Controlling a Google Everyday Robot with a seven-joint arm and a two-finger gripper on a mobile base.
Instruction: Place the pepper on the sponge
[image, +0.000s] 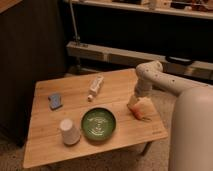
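Note:
The pepper lies on the right side of the wooden table, a slim orange-red sliver partly covered from above. My gripper hangs directly over it on the pale arm that reaches in from the right, down at the pepper's upper end, with its jaws open. The sponge, a small blue pad, rests near the table's left edge, far from the gripper.
A green plate sits at the table's front centre with a white cup to its left. A white tube lies toward the back. A grey rail runs behind the table, and dark panels stand at left.

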